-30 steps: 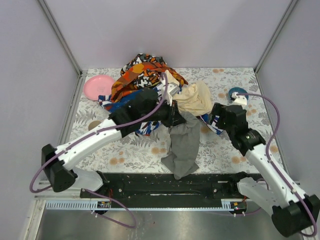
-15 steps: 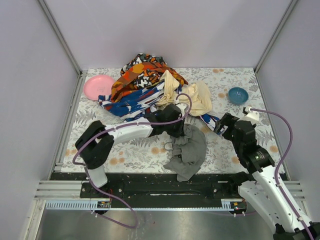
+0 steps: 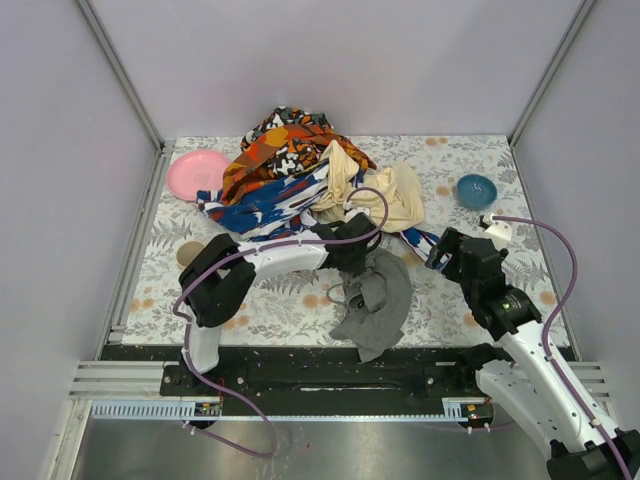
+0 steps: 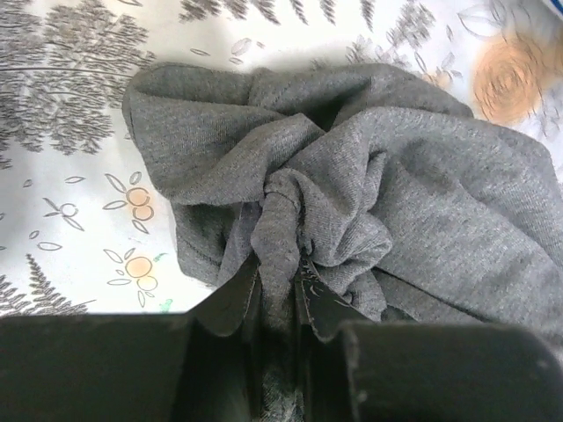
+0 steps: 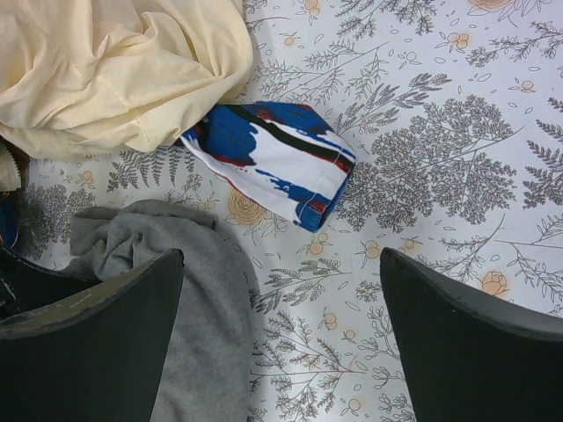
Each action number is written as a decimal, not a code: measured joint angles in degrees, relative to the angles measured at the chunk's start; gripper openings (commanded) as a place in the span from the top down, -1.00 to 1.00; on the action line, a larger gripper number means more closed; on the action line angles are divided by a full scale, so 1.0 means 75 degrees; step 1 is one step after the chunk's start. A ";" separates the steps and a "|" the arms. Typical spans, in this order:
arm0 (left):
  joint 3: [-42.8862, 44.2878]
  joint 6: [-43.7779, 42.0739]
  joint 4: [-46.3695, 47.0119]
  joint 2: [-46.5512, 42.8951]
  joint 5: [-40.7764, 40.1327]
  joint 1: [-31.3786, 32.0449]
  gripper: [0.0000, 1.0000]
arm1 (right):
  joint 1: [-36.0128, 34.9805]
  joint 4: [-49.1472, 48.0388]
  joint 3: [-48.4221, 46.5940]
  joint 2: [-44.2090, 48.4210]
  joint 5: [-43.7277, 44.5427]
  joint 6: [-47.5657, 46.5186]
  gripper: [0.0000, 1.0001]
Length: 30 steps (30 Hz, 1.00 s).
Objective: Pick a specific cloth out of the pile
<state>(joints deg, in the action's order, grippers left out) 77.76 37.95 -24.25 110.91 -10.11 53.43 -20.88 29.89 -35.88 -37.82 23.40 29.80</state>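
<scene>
Since one second ago, both arms have drawn back toward their bases. The cloth, stretched out long at that time, now lies bunched on the desk.

State of the left claw: narrow, pinched on a fold of the cloth. The cloth spreads from this claw toward the near edge. The pile lies just beyond the claw.

State of the right claw: wide, over the desk, gripping nothing.

Containers: the plate sits well left of the left claw, and the pile's edge meets its right rim. The bowl stands beyond the right claw, apart from the pile.

Top view only: plate, bowl, whole pile.

Left wrist view only: the twisted fold between the fingers.

Right wrist view and top view: a blue-white-red end on the desk, just beside cream fabric, near the cloth but not touching it.
</scene>
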 measured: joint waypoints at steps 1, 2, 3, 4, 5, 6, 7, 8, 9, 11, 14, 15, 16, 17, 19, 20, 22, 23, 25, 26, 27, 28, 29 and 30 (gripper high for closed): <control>0.0125 0.0175 -0.0169 0.0073 -0.0149 0.0009 1.00 | 0.0000 0.0000 0.0003 0.0006 0.0009 0.0009 -0.99; 0.0245 0.0353 -0.0318 0.0140 -0.0306 0.0009 1.00 | 0.0000 -0.0003 0.0009 0.0009 0.0015 0.0012 -0.99; 0.0338 0.0507 -0.0437 0.0184 -0.0452 -0.0006 0.92 | 0.0000 -0.0003 0.0017 0.0015 0.0015 0.0012 -0.99; 0.0391 0.0638 -0.0527 0.0207 -0.0574 -0.0032 0.75 | 0.0000 -0.0003 0.0029 0.0020 0.0017 0.0015 -0.99; 0.0417 0.0749 -0.0597 0.0210 -0.0676 -0.0073 0.54 | 0.0000 -0.0003 0.0038 0.0020 0.0017 0.0017 -0.99; 0.0417 0.0831 -0.0644 0.0207 -0.0769 -0.0131 0.31 | 0.0000 -0.0003 0.0044 0.0020 0.0017 0.0020 -0.99; 0.0417 0.0874 -0.0685 0.0192 -0.0857 -0.0192 0.15 | 0.0000 -0.0003 0.0047 0.0020 0.0017 0.0023 -0.99; 0.0393 0.0883 -0.0708 0.0157 -0.0962 -0.0242 0.07 | 0.0000 -0.0003 0.0050 0.0020 0.0017 0.0032 -0.99; 0.0303 0.0804 -0.0711 0.0070 -0.1017 -0.0283 -0.03 | 0.0000 -0.0003 0.0052 0.0020 0.0017 0.0038 -0.99; 0.0058 0.0615 -0.0705 -0.0195 -0.0956 -0.0329 -0.30 | 0.0000 -0.0003 0.0061 0.0020 0.0017 0.0047 -0.99; -0.0347 0.0291 -0.0825 -0.0860 -0.0898 -0.0300 -0.53 | 0.0000 -0.0006 0.0067 0.0035 0.0015 0.0070 -0.99; -0.0417 0.0204 -0.0930 -0.1145 -0.0901 -0.0242 -0.67 | 0.0000 -0.0006 0.0073 0.0047 0.0015 0.0073 -0.99; -0.0449 0.0119 -0.1052 -0.1524 -0.0903 -0.0149 -0.80 | 0.0000 -0.0006 0.0076 0.0058 0.0015 0.0076 -0.99; -0.0449 0.0032 -0.1113 -0.1833 -0.0903 -0.0076 -0.94 | 0.0000 -0.0009 0.0076 0.0067 0.0015 0.0079 -0.99; -0.0452 -0.0111 -0.1172 -0.2591 -0.0906 0.0050 -0.98 | 0.0000 -0.0009 0.0076 0.0087 0.0009 0.0087 -0.99; -0.0458 -0.0187 -0.1172 -0.3037 -0.0906 0.0114 -0.98 | 0.0000 -0.0012 0.0076 0.0099 0.0006 0.0090 -0.99; -0.0525 -0.0315 -0.1128 -0.3867 -0.0909 0.0175 -0.98 | 0.0000 -0.0017 0.0076 0.0125 -0.0006 0.0096 -0.99; -0.0583 -0.0373 -0.1119 -0.4214 -0.0909 0.0184 -0.98 | 0.0000 -0.0023 0.0076 0.0143 -0.0012 0.0099 -0.99; -0.0886 -0.0498 -0.1040 -0.5158 -0.0976 0.0184 -0.98 | 0.0000 -0.0050 0.0076 0.0189 -0.0023 0.0122 -0.99; -0.1067 -0.0539 -0.1029 -0.5630 -0.1061 0.0184 -0.98 | 0.0000 -0.0064 0.0076 0.0213 -0.0044 0.0131 -0.98; -0.1250 -0.0548 -0.1017 -0.6044 -0.1174 0.0184 -0.98 | 0.0000 -0.0076 0.0076 0.0242 -0.0055 0.0140 -0.99; -0.1504 -0.0539 -0.1014 -0.6516 -0.1378 0.0184 -0.98 | 0.0000 -0.0082 0.0076 0.0280 -0.0064 0.0149 -0.99; -0.1722 -0.0510 -0.1067 -0.6916 -0.1623 0.0184 -0.98 | 0.0000 -0.0093 0.0076 0.0318 -0.0067 0.0154 -0.99; -0.1982 -0.0440 -0.1125 -0.7324 -0.1929 0.0181 -0.98 | 0.0000 -0.0108 0.0076 0.0364 -0.0070 0.0160 -0.98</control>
<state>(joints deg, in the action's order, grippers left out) 62.89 34.65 -32.69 55.99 -24.58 54.78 -20.88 29.08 -35.31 -35.09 22.87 31.00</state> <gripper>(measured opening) 0.988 0.993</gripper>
